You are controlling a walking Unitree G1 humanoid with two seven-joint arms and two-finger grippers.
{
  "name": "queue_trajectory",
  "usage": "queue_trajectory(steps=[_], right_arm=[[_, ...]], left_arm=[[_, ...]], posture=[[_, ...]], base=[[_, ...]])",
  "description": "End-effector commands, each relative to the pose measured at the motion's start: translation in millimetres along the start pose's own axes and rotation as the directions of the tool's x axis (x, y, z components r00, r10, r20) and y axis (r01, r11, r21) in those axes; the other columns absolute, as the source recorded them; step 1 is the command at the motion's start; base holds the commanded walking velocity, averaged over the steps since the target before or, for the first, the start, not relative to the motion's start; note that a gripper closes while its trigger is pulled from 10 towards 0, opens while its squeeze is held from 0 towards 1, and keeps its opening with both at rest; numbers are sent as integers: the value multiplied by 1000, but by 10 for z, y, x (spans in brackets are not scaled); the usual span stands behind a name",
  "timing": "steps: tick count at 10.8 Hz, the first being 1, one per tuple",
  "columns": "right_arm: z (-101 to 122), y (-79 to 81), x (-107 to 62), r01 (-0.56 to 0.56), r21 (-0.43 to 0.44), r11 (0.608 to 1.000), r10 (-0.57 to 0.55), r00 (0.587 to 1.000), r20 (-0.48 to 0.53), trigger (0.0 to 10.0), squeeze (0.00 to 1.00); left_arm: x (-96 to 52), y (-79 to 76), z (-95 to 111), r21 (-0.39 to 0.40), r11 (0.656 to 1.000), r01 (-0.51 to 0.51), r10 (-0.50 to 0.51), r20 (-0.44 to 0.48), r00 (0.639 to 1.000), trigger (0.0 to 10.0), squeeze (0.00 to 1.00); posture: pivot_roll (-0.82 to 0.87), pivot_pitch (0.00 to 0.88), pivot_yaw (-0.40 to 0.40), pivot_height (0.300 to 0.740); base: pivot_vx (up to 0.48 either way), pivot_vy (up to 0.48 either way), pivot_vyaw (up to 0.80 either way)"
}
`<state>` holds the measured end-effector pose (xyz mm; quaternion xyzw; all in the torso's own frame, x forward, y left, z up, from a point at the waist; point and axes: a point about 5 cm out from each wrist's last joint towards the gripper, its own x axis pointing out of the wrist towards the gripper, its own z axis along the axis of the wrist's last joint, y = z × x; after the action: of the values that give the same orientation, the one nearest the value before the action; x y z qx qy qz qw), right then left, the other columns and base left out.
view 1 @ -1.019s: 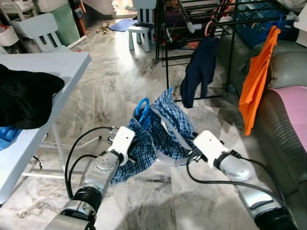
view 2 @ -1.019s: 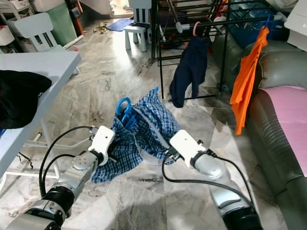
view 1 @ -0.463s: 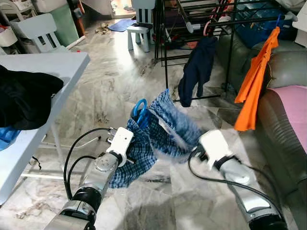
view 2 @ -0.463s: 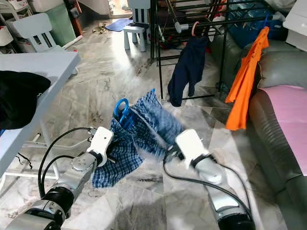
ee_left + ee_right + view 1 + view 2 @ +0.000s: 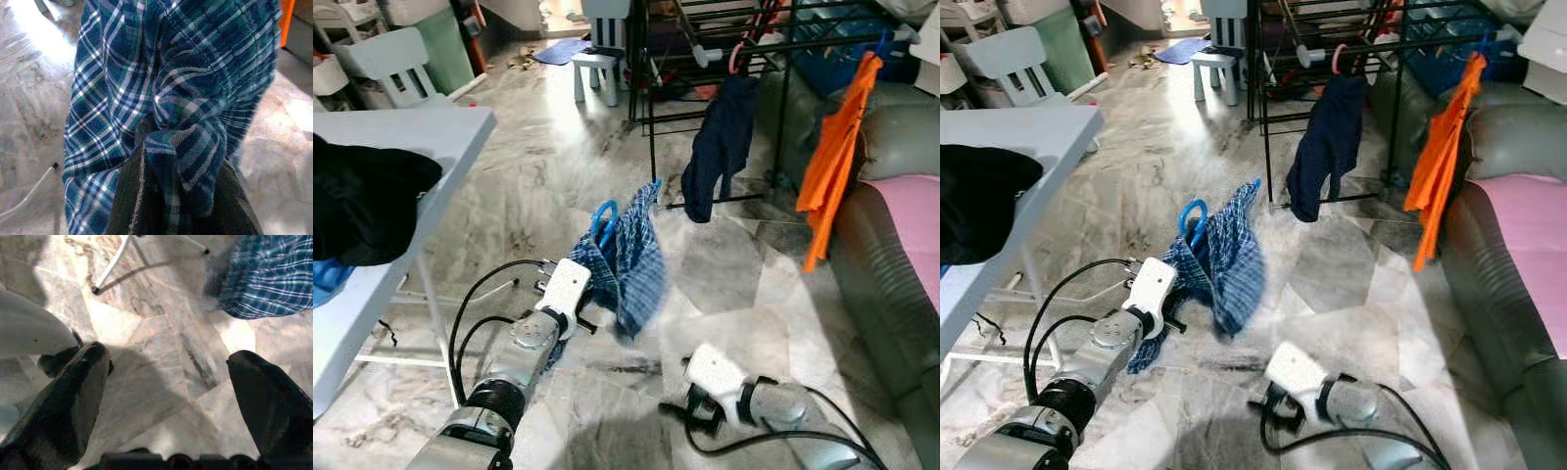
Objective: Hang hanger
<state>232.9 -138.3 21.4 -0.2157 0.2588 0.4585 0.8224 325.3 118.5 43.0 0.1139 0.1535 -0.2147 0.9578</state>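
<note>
A blue and white plaid shirt hangs on a blue hanger whose hook sticks up above the cloth. My left gripper is shut on the shirt's fabric, and in the left wrist view the plaid cloth is bunched between its fingers. My right gripper is well above the floor, apart from the shirt. Its fingers stand open over bare marble, with a corner of the plaid shirt beyond them.
A black drying rack stands ahead with a navy garment on a pink hanger and an orange garment. On the right is a grey sofa, on the left a white table with dark clothes. The floor is marble.
My right gripper has let go of the plaid shirt and dropped lower. The shirt, spread between both grippers before, now hangs narrow from the left gripper.
</note>
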Motion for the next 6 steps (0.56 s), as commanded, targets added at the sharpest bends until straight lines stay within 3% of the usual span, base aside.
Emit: queue_trajectory(steps=[1,2,3,4,5,6], right_arm=[[110,-66,-46,11,-25,1000,-10,999,49,10000,1000],[169,-199,-110,74,-40,996,-70,994,86,10000,1000],[276,-485,-287,203,-124,971,-188,974,128,10000,1000],[342,-646,-403,280,-183,942,-257,956,142,10000,1000],[409,-861,-590,367,-288,885,-337,930,149,10000,1000],[452,-947,-709,371,-349,861,-341,929,146,10000,1000]], left_arm=[[-14,20,32,12,1000,17,-17,28,999,0,0],[-21,15,40,42,998,46,-47,33,998,0,0],[-46,39,48,114,988,108,-112,30,993,0,0],[-68,57,40,170,973,154,-159,13,987,0,0],[-120,67,19,266,931,249,-254,-14,967,0,0],[-166,71,-7,342,887,310,-315,-43,948,0,0]], posture=[[-138,53,83,740],[-137,53,85,740],[-137,54,90,740],[-137,55,92,740],[-139,59,97,740],[-142,63,101,740]], base=[[0,0,0],[0,0,0],[0,0,0],[0,0,0],[0,0,0],[0,0,0]])
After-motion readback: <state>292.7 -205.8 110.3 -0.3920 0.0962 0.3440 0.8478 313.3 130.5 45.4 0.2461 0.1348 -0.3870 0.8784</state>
